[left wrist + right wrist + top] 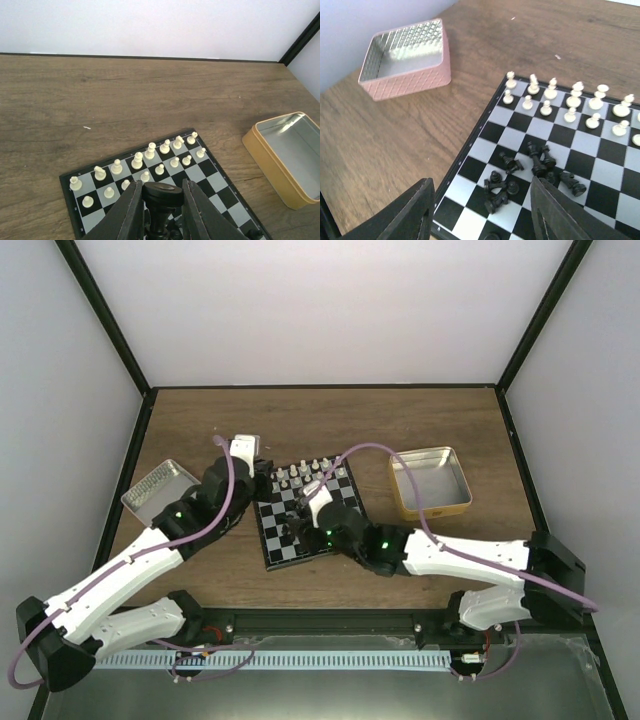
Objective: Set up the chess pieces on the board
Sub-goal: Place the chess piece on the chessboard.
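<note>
Left gripper (163, 216) clamped on single black piece (162, 196), held upright over board (227, 194). Other black chess pieces (530, 170) lie toppled, clustered on near-left squares, just ahead of right gripper (487, 215), its fingers wide apart.

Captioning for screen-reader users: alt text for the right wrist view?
Black chess pieces lie jumbled in a loose heap on the board, just beyond the open right gripper. White pieces stand in two rows behind them; a pink tin sits off-board, upper left.

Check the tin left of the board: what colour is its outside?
The tin is pink, with a quilted diamond pattern and a silvery inside. It shows best in the right wrist view.
</note>
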Robot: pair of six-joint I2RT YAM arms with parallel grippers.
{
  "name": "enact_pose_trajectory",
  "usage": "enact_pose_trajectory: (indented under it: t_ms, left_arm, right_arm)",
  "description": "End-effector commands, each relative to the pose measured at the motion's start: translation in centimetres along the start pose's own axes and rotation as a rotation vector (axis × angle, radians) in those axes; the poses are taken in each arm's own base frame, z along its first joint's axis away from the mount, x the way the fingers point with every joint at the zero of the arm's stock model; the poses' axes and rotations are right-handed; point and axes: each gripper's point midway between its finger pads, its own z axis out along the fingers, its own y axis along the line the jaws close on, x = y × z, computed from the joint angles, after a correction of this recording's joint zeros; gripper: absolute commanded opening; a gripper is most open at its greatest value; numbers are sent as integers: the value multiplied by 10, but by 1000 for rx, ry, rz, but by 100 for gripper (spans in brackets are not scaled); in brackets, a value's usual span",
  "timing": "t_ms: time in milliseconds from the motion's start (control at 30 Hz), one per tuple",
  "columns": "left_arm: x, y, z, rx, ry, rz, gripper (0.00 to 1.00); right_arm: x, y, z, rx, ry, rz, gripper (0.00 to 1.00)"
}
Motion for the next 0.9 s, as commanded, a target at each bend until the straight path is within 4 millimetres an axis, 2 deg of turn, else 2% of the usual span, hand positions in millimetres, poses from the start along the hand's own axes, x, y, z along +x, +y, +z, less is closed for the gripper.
enact_pose_trajectory:
  t_ms: [0, 233, 400, 533, 667, 867]
  left_arm:
    - [-14, -11, -7, 78, -51, -78, 18]
    - [-30, -42, -16, 309, -161, -285, 19]
    - [-42, -58, -27, 455, -189, -477, 20]
    - [-48, -67, -34, 568, -200, -639, 21]
    - [-50, -73, -38, 643, -191, -744, 21]
    - [-50, -68, -42, 644, -177, -819, 23]
  right_arm:
    - [-27, -14, -13, -60, -86, 163, 55]
    - [-71, -30, -39, -146, -279, 310, 62]
    - [-97, -7, -53, -279, -366, 260, 63]
    - [-105, 8, -66, -378, -421, 209, 63]
    - [-108, 1, -68, -346, -455, 209, 62]
    - [-109, -9, -60, -257, -470, 133, 58]
